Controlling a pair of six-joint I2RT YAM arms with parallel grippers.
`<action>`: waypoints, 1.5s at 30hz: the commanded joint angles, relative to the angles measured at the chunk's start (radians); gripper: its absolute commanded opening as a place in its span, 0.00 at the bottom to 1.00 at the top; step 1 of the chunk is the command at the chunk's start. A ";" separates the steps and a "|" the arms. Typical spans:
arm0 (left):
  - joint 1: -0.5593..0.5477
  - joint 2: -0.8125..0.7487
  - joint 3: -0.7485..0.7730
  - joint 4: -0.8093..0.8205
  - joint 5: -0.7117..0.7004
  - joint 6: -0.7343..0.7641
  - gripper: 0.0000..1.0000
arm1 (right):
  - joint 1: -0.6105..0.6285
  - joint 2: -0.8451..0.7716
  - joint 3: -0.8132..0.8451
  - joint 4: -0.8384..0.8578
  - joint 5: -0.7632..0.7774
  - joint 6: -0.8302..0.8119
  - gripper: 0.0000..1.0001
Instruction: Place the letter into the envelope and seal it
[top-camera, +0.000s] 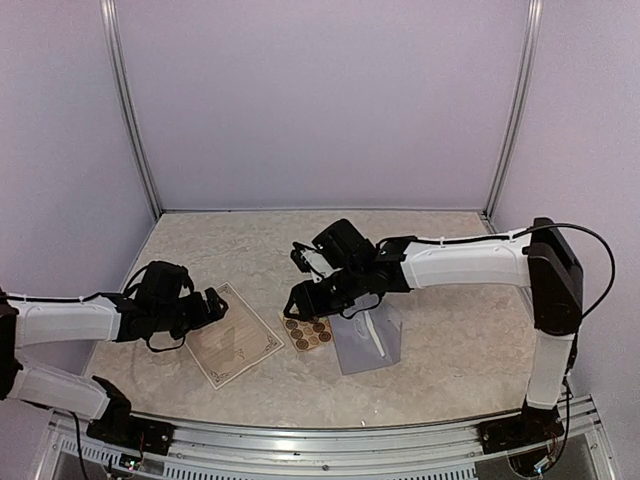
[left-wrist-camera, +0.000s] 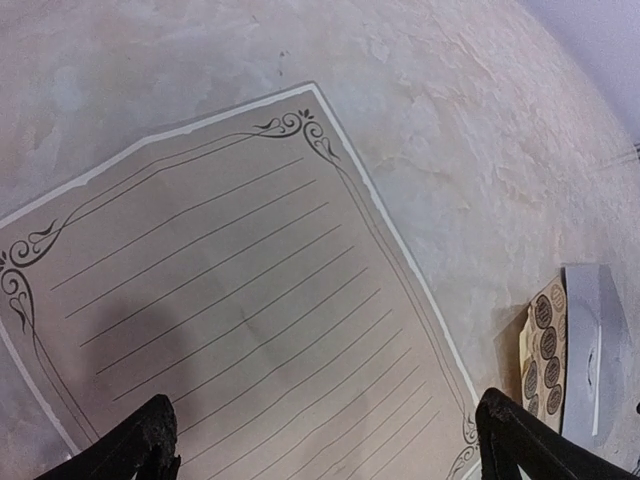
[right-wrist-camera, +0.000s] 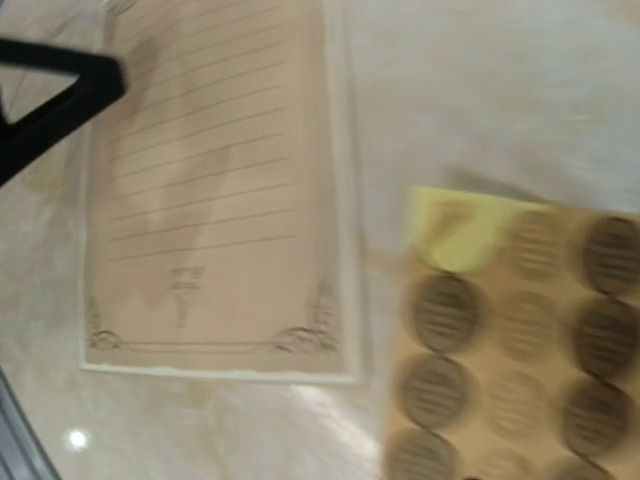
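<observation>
Hovering over the letter (top-camera: 232, 345), the left end effector (left-wrist-camera: 325, 420) gapes wide and empty; it should pinch one edge cleanly. Just right of the letter sit the sticker sheet (top-camera: 308, 332) and the right end effector (top-camera: 300, 280), partly open; farther right lies the envelope (top-camera: 360, 352).

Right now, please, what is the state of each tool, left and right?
Left tool: open, holding nothing, above the letter.
Right tool: partly open.
</observation>
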 joint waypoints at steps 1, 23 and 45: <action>0.044 -0.031 -0.044 -0.011 0.043 0.016 0.99 | 0.050 0.093 0.107 0.008 -0.055 -0.013 0.55; 0.037 0.009 -0.078 0.174 0.178 0.062 0.98 | 0.093 0.287 0.180 -0.049 0.023 0.122 0.56; 0.025 0.069 -0.103 0.174 0.210 0.053 0.98 | 0.085 0.368 0.195 -0.016 -0.011 0.163 0.51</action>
